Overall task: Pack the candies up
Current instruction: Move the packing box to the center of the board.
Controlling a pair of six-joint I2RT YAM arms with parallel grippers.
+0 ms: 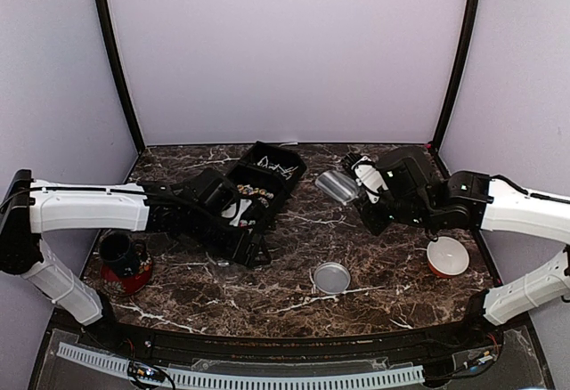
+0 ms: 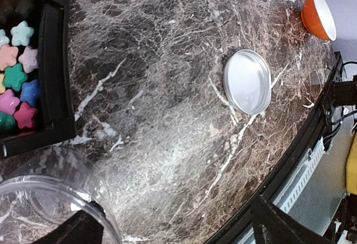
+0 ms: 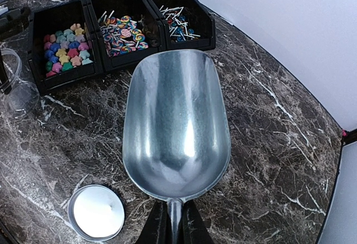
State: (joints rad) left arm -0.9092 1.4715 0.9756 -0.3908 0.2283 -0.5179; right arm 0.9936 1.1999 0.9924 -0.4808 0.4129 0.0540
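With the empty scoop (image 3: 175,121) clamped in the right gripper (image 3: 174,225) and the left gripper (image 2: 178,227) spread open beside the jar (image 2: 50,210), the jar should be moved next.

You'll find the candies (image 3: 64,49) at the upper left of the right wrist view, small star-shaped sweets in pink, green, blue, yellow and orange, heaped loose in the leftmost compartment of a black tray (image 3: 67,77).
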